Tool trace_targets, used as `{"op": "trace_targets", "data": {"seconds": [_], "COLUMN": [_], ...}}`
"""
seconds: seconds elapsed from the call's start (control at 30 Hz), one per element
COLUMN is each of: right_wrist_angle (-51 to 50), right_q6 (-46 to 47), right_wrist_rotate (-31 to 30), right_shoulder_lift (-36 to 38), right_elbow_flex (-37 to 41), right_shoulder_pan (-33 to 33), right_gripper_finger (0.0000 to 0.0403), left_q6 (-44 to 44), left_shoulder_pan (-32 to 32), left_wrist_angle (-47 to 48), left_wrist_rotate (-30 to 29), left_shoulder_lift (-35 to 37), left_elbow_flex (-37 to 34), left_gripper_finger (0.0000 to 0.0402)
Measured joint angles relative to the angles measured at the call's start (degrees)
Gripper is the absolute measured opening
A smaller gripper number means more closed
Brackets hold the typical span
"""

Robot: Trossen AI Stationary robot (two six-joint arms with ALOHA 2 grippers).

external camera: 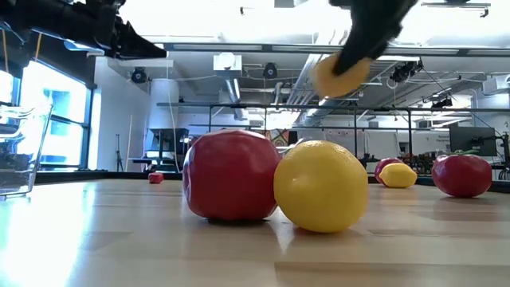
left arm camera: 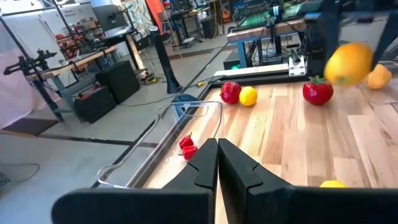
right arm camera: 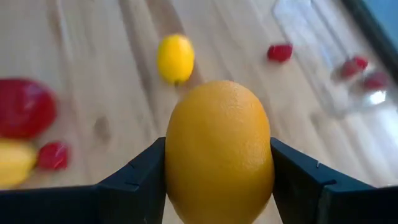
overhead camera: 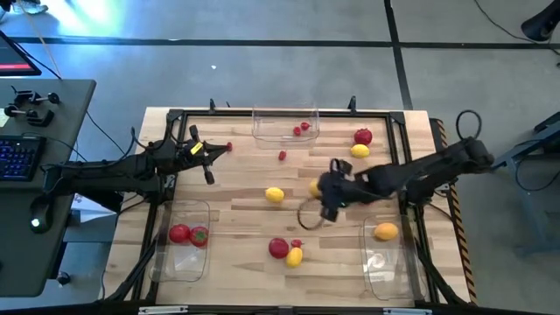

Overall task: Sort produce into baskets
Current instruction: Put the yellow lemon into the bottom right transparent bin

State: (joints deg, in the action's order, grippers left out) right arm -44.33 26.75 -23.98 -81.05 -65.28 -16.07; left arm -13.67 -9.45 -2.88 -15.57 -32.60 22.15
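Observation:
My right gripper (overhead camera: 322,188) is over the table's middle, shut on an orange fruit (right arm camera: 217,152) that hangs high in the low view (external camera: 341,73). My left gripper (left arm camera: 217,155) is shut at the far left (overhead camera: 219,149), with nothing at its tip. The far bin (overhead camera: 284,136) holds berries (overhead camera: 302,129). The near left bin (overhead camera: 166,262) holds two tomatoes (overhead camera: 188,234). The near right bin (overhead camera: 385,271) holds an orange fruit (overhead camera: 385,232). My right gripper pinches the fruit between its two fingers, one on each side of its middle (right arm camera: 174,155). The fruit is lifted clear of the table. My left gripper: its shut tips touch nothing.
Loose on the table lie a pomegranate (overhead camera: 363,136) and a lemon (overhead camera: 359,150) at the far right, a berry (overhead camera: 282,156), a lemon (overhead camera: 275,194) at the middle, and a pomegranate (overhead camera: 278,248), a lemon (overhead camera: 294,256) and a berry (overhead camera: 297,242) near the front. A black frame (overhead camera: 411,157) edges the table.

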Motion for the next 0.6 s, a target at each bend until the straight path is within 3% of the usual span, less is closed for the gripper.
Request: {"op": "trace_targets", "data": {"seconds": [0.27,0.6], "right_wrist_angle": [-17.4,-26.0], "right_q6": [23.0,51.8], "right_wrist_rotate": [1.1,10.6], "right_shoulder_lift": [2.5,2.4], "right_elbow_flex": [0.0,0.0], "right_shoulder_pan": [-12.5,-27.3], "right_gripper_finger": [0.0209,0.0205], "left_q6": [0.1,1.1], "left_shoulder_pan": [0.0,0.0], "left_wrist_angle": [0.0,0.0], "left_wrist_rotate": [0.0,0.0], "left_shoulder_lift": [0.0,0.0], "left_elbow_flex": [0.0,0.0], "left_gripper_finger": [0.0000,0.0000]}}
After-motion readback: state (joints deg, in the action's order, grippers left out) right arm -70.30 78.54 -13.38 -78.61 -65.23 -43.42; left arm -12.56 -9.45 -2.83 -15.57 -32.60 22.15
